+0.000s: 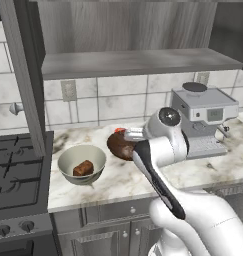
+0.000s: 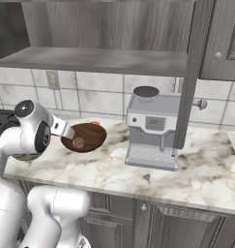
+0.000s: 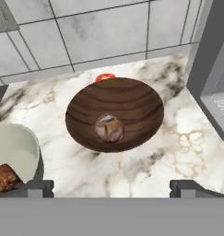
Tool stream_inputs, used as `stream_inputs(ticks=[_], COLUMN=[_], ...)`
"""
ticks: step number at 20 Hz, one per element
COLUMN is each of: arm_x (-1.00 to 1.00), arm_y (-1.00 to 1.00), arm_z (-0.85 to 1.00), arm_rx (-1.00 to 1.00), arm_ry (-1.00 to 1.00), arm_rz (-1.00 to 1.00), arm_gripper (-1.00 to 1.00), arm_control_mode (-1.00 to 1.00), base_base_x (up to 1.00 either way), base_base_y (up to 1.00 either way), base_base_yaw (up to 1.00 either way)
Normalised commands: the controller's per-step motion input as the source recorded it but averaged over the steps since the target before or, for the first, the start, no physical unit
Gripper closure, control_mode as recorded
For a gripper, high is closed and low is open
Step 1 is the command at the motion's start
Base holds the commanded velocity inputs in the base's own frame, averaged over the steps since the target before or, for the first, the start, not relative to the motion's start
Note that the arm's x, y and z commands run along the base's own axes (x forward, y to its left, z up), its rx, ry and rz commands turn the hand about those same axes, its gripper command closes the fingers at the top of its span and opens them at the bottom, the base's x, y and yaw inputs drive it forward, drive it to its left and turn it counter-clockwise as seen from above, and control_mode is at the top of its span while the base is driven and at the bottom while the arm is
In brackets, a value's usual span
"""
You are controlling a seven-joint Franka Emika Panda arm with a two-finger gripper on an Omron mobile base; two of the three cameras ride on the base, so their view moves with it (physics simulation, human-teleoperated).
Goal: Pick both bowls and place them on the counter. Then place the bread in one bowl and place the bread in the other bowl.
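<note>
In the left base view, the cream ceramic bowl (image 1: 82,163) sits on the marble counter (image 1: 123,182) near the stove (image 1: 15,170), a brown piece of bread (image 1: 83,168) inside it. To its right the dark wooden bowl (image 1: 121,145) is half hidden behind the white arm. In the right base view, the wooden bowl (image 2: 83,137) lies left of the coffee machine (image 2: 153,128), a small pale bread roll (image 2: 79,143) in it; the cream bowl is blocked by the arm. In the hand view, the gripper (image 3: 111,188) hangs above the wooden bowl (image 3: 114,114), tips apart and holding nothing. Both bowls look filled, so the task seems almost finished; the next move is likely just drawing the arm clear. A red object (image 3: 105,77) behind the bowl is mostly hidden and hard to identify.
</note>
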Motion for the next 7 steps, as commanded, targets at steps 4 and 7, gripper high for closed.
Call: stream_inputs(ticks=[4,7], arm_x=[-0.70,-0.66], arm_y=[-0.02,-0.03], arm_z=[0.25,0.27], arm_rx=[-0.12,-0.10], arm_ry=[-0.03,-0.01], arm_rz=[0.03,0.04], arm_gripper=[-1.00,-1.00], arm_control_mode=[-1.00,-1.00], base_base_x=[0.00,0.00], base_base_y=[0.00,0.00], base_base_yaw=[0.00,0.00])
